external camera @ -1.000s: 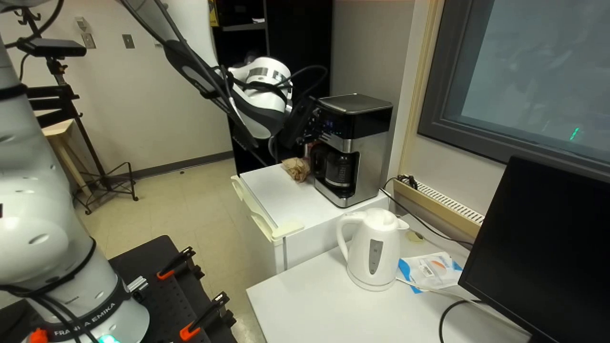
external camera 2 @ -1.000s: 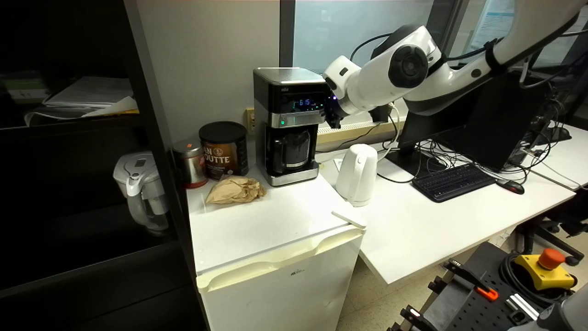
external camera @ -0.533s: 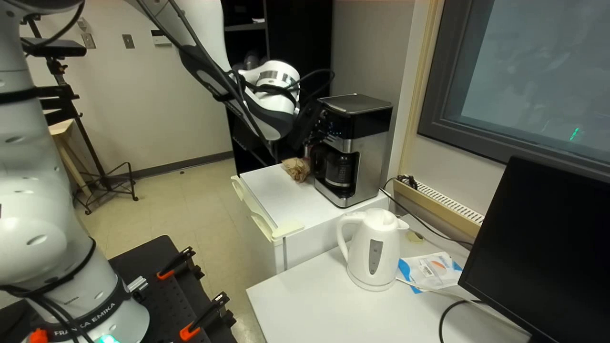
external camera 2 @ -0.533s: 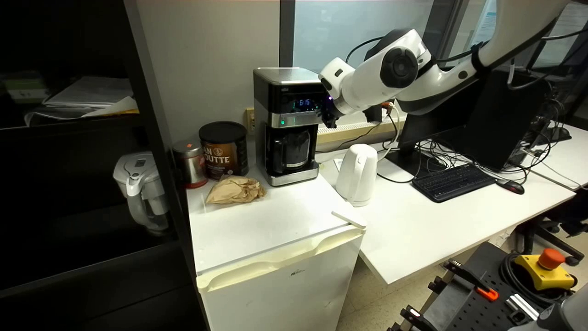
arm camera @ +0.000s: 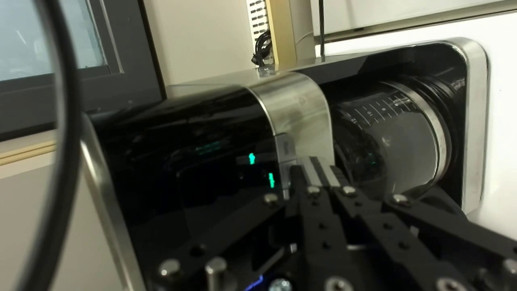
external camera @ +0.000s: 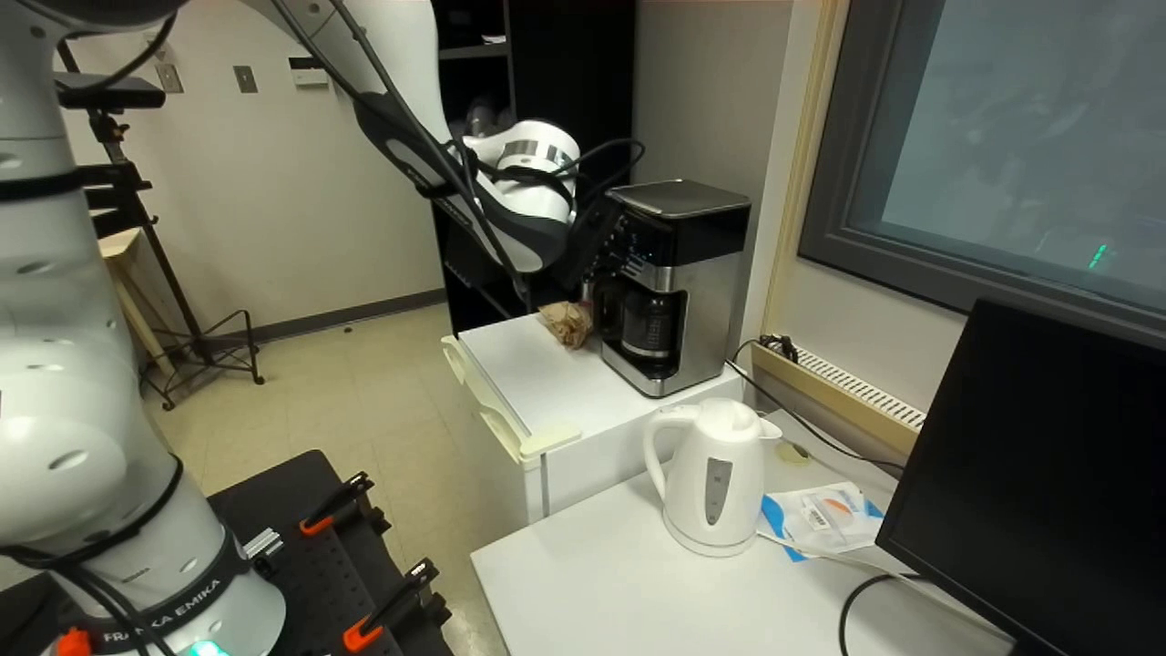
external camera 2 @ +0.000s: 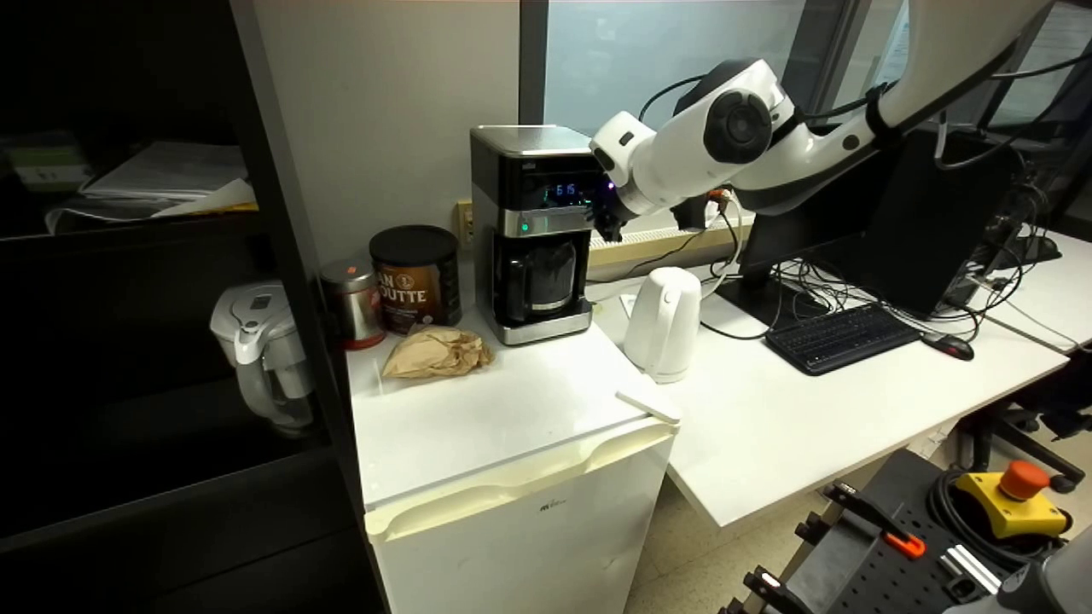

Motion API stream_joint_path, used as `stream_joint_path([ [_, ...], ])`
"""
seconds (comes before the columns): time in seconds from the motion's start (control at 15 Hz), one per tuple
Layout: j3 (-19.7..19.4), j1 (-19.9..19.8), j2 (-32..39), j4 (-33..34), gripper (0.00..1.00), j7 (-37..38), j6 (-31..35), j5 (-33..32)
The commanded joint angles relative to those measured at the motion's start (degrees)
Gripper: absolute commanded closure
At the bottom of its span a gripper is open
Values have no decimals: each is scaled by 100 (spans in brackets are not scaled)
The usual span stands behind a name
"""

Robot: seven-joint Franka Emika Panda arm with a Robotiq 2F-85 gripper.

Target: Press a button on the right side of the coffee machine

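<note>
The boxy coffee machine (external camera: 715,310) stands upright on the white fridge, black on top with a silver band and dark carafe; it also shows in an exterior view (external camera 2: 490,222) with a lit display. In the wrist view the machine (arm camera: 181,161) lies sideways. Grey buttons (arm camera: 286,147) sit along the edge of its silver band, beside green lights. My gripper (arm camera: 320,171) is shut and empty, its fingertips in front of the band just beside the buttons. The gripper (external camera 2: 604,222) is at the right part of the machine's front in an exterior view. I cannot tell whether it touches.
A white kettle (external camera 2: 661,328) stands on the desk below the arm. A brown paper bag (external camera 2: 439,351), a coffee can (external camera 2: 416,281) and a metal canister (external camera 2: 354,307) stand left of the machine. A monitor (external camera: 1029,474) stands on the desk.
The arm has moved in along the machine's front, a little left and down in an exterior view, bringing the gripper closer to the panel. The machine has not moved.
</note>
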Motion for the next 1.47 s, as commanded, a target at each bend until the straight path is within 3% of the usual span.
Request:
stream_joint_path([
  [0.0, 16, -35, 125, 225, 98, 100, 174, -174],
  [0.6, 157, 109, -687, -507, 99, 1, 313, -408],
  [1.4, 559, 383, -2187, -2142, 100, 4, -239, -531],
])
